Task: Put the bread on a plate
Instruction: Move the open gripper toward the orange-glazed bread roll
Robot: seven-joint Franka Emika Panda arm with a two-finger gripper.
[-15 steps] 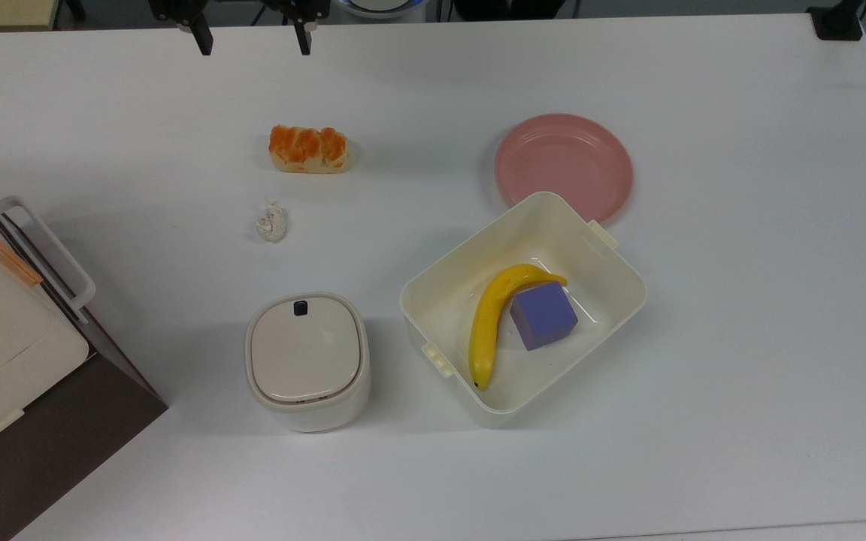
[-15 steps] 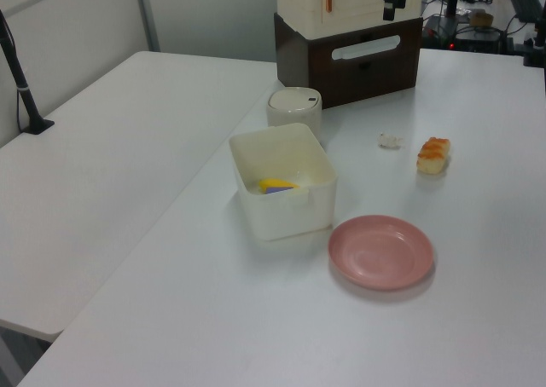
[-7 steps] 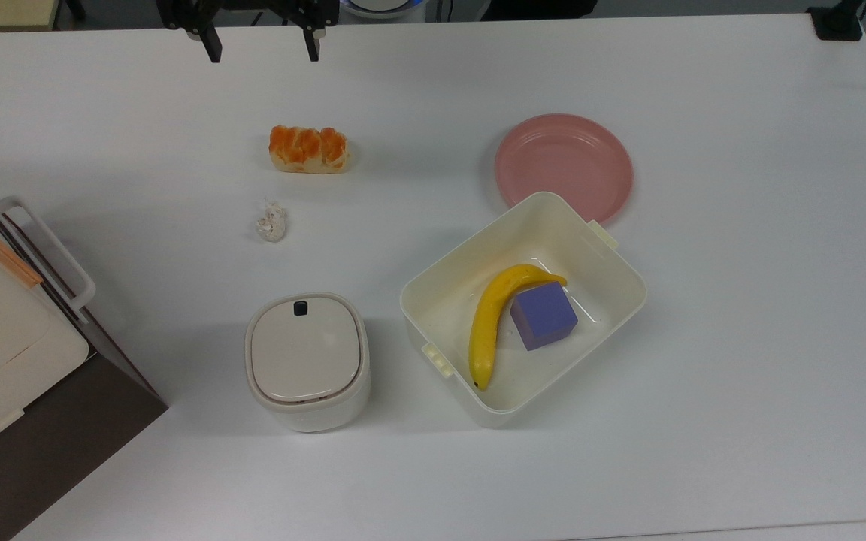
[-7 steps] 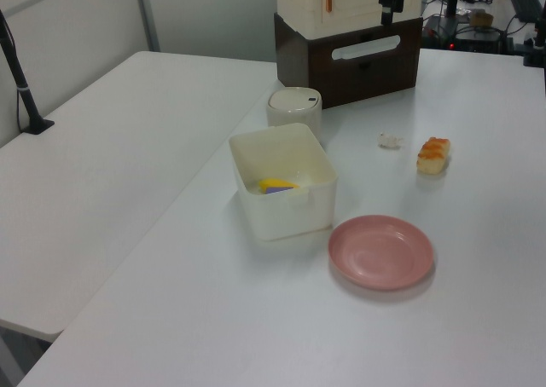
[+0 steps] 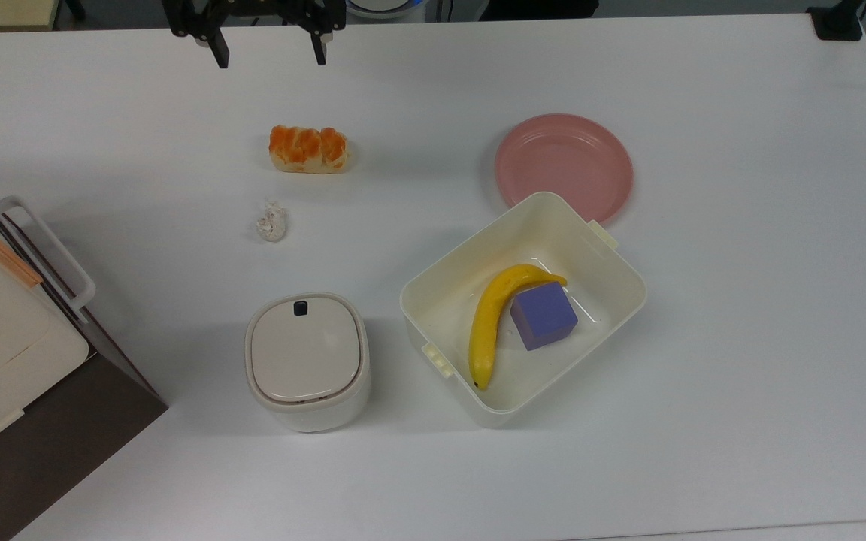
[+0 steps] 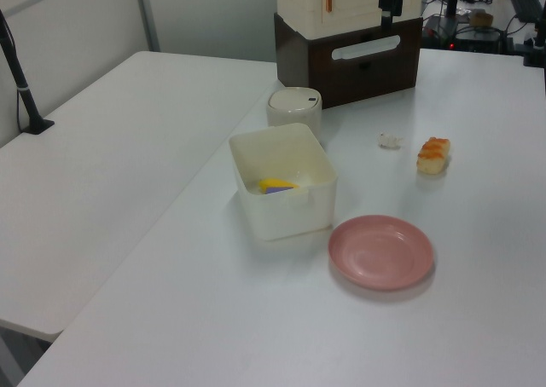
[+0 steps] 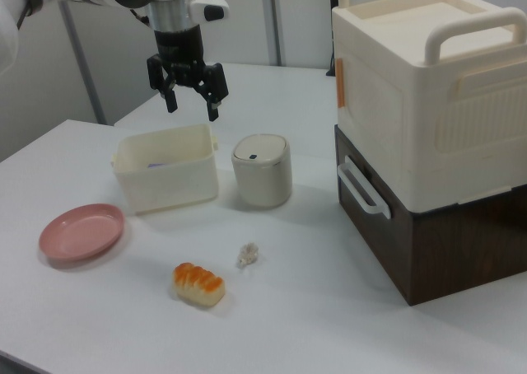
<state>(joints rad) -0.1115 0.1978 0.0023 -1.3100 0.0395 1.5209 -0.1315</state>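
The bread [image 5: 308, 149], an orange-brown glazed bun with pale sides, lies on the white table in the upper middle of the top view; it also shows as the bread [image 6: 433, 155] and the bread [image 7: 198, 284]. The pink plate [image 5: 564, 165] sits empty to the top view's right of it, touching the cream tub's far corner. My gripper [image 5: 270, 56] hangs open and empty above the table, beyond the bread at the top view's upper edge. In the right view the gripper [image 7: 192, 106] hovers high over the tub, fingers spread and pointing down.
A cream tub [image 5: 444, 263] holds a banana [image 5: 489, 323] and a purple cube [image 5: 543, 315]. A lidded round container [image 5: 307, 359] stands beside it. A small whitish lump [image 5: 272, 222] lies near the bread. A large cream-and-brown box [image 7: 428, 110] stands at the top view's left.
My gripper has come a little further into the top view, down toward the bread and slightly right, staying open. Nothing on the table has moved.
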